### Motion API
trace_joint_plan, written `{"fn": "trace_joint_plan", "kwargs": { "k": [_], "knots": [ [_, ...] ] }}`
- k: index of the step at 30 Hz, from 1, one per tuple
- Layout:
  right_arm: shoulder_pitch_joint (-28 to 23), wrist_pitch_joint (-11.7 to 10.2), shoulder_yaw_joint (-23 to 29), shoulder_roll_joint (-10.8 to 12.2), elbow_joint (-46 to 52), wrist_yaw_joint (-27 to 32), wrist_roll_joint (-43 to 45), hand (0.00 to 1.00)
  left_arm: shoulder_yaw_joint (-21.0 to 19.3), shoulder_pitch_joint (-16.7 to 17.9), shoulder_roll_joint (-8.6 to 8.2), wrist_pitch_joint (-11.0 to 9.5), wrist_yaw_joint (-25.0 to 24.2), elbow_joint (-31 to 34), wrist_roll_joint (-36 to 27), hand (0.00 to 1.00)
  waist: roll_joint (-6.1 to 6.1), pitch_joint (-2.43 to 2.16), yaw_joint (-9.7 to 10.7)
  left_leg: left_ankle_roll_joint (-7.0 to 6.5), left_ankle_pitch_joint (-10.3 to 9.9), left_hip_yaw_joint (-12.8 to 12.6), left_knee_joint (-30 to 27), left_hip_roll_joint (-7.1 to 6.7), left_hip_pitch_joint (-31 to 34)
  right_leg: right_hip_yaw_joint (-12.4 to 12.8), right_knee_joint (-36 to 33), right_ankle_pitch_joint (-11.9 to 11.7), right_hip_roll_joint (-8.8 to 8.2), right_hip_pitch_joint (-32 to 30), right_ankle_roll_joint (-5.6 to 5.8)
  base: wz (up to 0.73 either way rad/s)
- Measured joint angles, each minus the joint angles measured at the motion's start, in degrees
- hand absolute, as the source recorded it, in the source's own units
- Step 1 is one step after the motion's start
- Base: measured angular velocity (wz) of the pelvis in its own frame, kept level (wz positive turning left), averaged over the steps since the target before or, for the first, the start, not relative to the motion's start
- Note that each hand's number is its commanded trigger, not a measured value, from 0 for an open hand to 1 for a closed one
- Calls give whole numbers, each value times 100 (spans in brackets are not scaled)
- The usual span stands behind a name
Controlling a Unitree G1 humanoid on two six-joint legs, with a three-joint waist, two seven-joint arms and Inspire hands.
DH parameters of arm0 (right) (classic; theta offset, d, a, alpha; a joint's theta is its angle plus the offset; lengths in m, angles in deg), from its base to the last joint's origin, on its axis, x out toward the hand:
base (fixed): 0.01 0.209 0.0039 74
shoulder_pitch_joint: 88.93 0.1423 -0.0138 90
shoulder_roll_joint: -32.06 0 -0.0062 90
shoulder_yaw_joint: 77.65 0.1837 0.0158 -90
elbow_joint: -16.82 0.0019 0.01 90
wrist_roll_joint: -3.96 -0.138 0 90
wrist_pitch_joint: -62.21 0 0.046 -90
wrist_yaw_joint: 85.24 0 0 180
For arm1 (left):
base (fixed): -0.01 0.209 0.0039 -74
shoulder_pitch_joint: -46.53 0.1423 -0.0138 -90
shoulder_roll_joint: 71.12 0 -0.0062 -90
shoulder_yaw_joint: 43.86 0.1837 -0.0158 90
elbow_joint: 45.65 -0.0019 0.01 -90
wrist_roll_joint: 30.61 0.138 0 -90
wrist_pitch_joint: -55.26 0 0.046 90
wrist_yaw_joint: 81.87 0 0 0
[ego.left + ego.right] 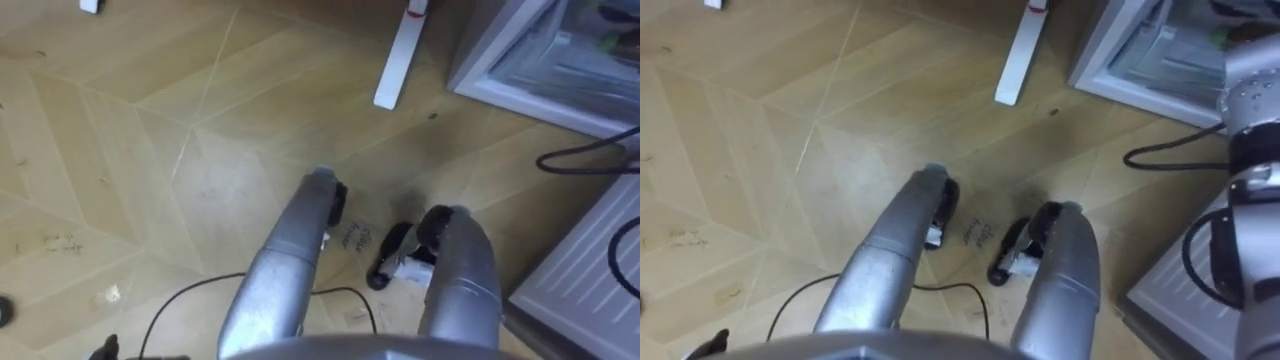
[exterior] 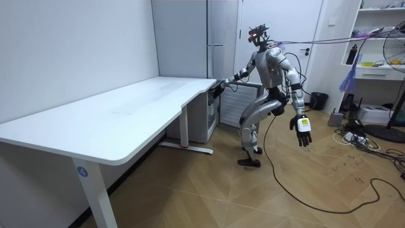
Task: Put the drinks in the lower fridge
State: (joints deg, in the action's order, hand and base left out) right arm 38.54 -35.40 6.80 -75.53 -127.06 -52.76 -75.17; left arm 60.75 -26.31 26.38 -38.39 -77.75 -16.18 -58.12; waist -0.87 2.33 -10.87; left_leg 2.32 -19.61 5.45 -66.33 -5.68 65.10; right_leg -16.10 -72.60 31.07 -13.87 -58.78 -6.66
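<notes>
Lower fridge (image 1: pixel 478 60) stands open at 1 o'clock in eye views. We see small greenish shapes inside, too blurred to call drinks. White ribbed panel (image 1: pixel 590 265) at 4 o'clock. White table foot (image 1: pixel 400 55) at 12 o'clock on wood floor (image 1: pixel 150 150). In room view, robot stands knees bent by end of table (image 2: pixel 126 107). Right hand (image 2: pixel 223 84) reaches toward 9 o'clock by table corner; we cannot tell its fingers. Left hand (image 2: pixel 303 130) hangs at 4 o'clock, fingers straight, holding nothing.

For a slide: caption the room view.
Robot crouches beside the white desk, right hand reaching toward the fridge, left hand hanging open.
</notes>
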Motion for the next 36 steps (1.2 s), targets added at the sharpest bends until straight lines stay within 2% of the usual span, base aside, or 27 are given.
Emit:
{"fn": "trace_joint_plan", "kwargs": {
  "k": [3,5,7,11,13,14,17,20,23,25,28,32,36],
  "knots": [
    [-513,-20,-4,0,7,-404,74,0,-66,3,15,10,-25,87,-1,0,-109,19,-11,-16,27,-49,264,117,-248,4,292,-79,83,237,82,-2],
    [-862,-19,-7,0,31,-594,93,0,-88,15,27,12,-36,76,-7,0,-207,7,-3,-28,27,-65,404,142,-357,15,451,-132,126,332,54,-9],
    [-1129,-12,-5,-1,30,-723,273,0,-82,67,27,14,-70,73,-121,0,-265,5,107,-65,35,-73,511,220,-413,15,666,-209,242,403,59,-18],
    [-1523,-14,1,0,143,-805,396,0,-86,74,27,12,-80,38,-436,0,-333,-14,321,-78,13,-87,653,265,-501,53,898,-267,367,486,107,-14],
    [-1937,-45,3,0,443,-798,641,0,-83,76,26,-5,-76,35,-512,0,-355,-28,424,-87,-3,-149,722,365,-525,101,1043,-317,473,502,119,-21],
    [-2064,-48,2,0,558,-776,709,0,-84,76,26,-5,-75,28,-554,0,-354,-28,435,-98,-16,-177,726,405,-531,113,1067,-324,501,507,119,-18],
    [-2684,-62,2,17,1041,-548,801,0,-84,76,5,-6,-48,20,-654,0,-352,-32,459,-100,-51,-237,810,413,-684,161,1122,-337,491,613,103,-11],
    [-3072,-63,11,36,1435,-321,828,0,-87,76,-73,-6,68,13,-700,0,-289,-86,480,-104,-58,-270,883,433,-794,190,1188,-350,501,699,105,-6],
    [-3192,-81,12,215,1476,-276,945,0,-87,76,-185,-2,86,-71,-865,0,-268,-101,497,-124,-87,-352,896,505,-985,216,1209,-351,525,869,99,-8],
    [-3208,-104,9,382,1476,-276,1023,0,-83,76,-295,54,86,-105,-899,0,-231,-127,525,-117,-103,-379,918,587,-1044,257,1282,-373,614,913,107,-15],
    [-3283,-108,9,573,1506,-364,1167,0,-80,76,-354,145,85,-137,-950,0,-202,-146,593,-112,-96,-394,968,597,-1058,263,1311,-405,618,913,100,-3],
    [-3371,-107,2,712,1507,-514,1168,0,-81,77,-379,174,79,-137,-1113,0,-181,-150,590,-110,-94,-440,991,617,-1075,273,1325,-425,618,908,73,-5],
    [-3381,-102,-23,790,1445,-907,1159,0,-75,77,-429,212,66,-132,-1109,0,-138,-147,594,-112,-93,-463,1048,646,-1082,277,1406,-461,639,908,62,-5]
  ]
}}
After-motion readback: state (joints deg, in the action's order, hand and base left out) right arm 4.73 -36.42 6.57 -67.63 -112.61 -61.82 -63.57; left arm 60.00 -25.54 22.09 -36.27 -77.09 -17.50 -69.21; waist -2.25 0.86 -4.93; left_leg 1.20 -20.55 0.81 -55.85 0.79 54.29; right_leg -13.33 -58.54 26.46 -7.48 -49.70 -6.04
